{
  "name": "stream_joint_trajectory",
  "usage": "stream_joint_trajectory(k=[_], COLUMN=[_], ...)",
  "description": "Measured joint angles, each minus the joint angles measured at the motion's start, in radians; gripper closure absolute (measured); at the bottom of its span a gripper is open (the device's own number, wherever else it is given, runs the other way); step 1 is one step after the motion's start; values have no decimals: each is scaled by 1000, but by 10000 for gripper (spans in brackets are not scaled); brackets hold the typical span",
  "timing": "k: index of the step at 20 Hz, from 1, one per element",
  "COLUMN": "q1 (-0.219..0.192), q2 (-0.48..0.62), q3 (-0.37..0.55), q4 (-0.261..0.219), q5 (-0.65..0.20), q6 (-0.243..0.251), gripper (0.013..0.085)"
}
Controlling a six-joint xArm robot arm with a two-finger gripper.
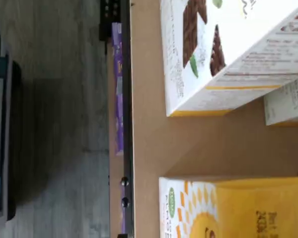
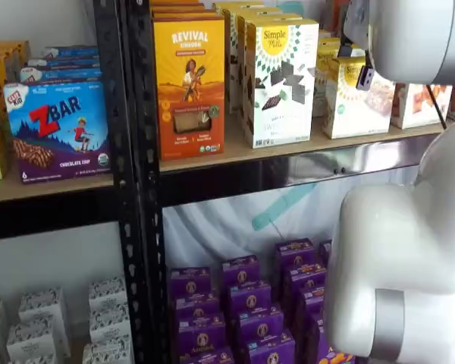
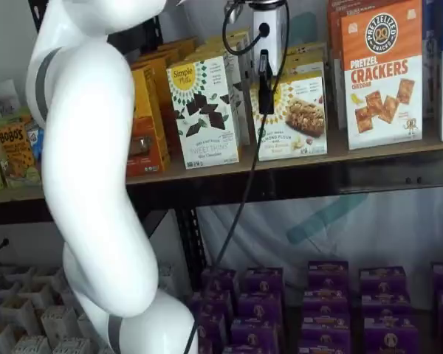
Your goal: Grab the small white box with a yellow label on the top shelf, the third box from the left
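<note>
The small white box [image 3: 295, 118], with a yellow round logo and a snack-bar picture, stands on the top shelf [image 3: 332, 158] to the right of a taller white carton with dark chocolate pieces [image 3: 203, 110]. It also shows in a shelf view [image 2: 355, 98] and in the wrist view [image 1: 238, 208], with its yellow panel beside the tall carton [image 1: 223, 54]. My gripper [image 3: 266, 99] hangs from above just in front of the box's left part. Its black fingers show side-on with a cable beside them, and no gap can be made out. It holds nothing that I can see.
An orange-yellow carton [image 2: 189, 87] stands left of the tall carton. An orange cracker carton [image 3: 380, 74] stands right of the small box. Purple boxes [image 2: 243, 303] fill the lower shelf. A black post [image 2: 133, 189] divides the racks. My white arm [image 3: 88, 184] stands before the shelves.
</note>
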Motion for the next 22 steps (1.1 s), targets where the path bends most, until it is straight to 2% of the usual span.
stream_joint_trajectory(k=[14,19,21,22], q1=[43,46,45,44], q2=[48,47,47,46], q3=[-53,-48,-48,-48], q4=[-85,-89,-86,-84], q5=[59,51,50,49], q6=[32,34,33,33], gripper=[130,130,210,210])
